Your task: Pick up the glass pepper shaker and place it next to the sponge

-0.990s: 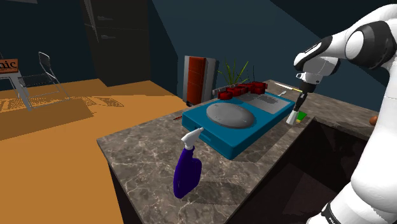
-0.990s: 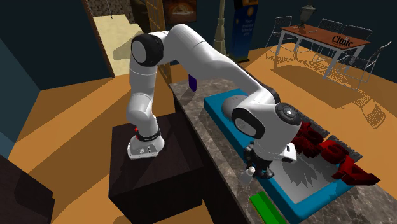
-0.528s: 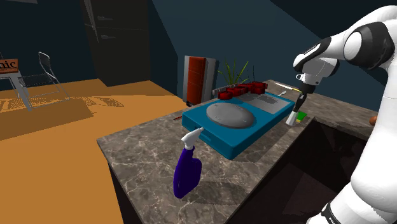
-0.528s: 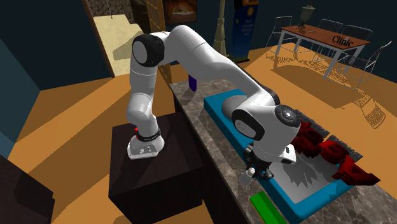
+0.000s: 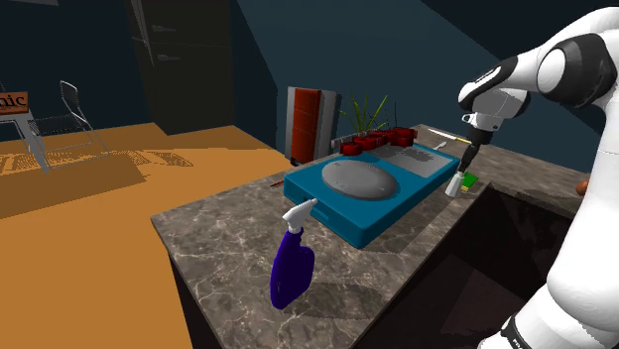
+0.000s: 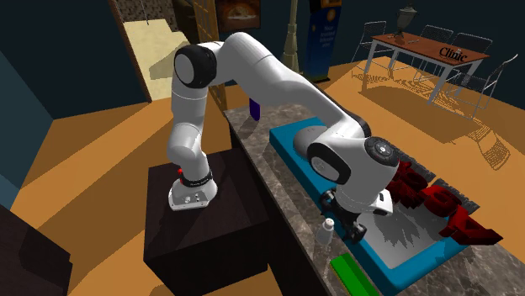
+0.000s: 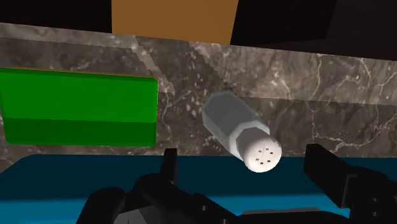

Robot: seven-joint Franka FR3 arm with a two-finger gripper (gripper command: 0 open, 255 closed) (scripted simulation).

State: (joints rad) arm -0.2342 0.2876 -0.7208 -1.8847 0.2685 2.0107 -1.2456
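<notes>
The claw is hanging spread above the worktop, its black fingers standing apart on either side of the white pepper shaker without touching it. The shaker is standing upright on grey marbled stone, just beside the rim of the teal sink, with the green sponge lying near it on the same strip. Red pieces are sitting at the sink's far end, and a purple spray bottle is standing well apart. An orange floor is spreading beyond, under dark blue walls, with a table and wire chairs in the distance.
</notes>
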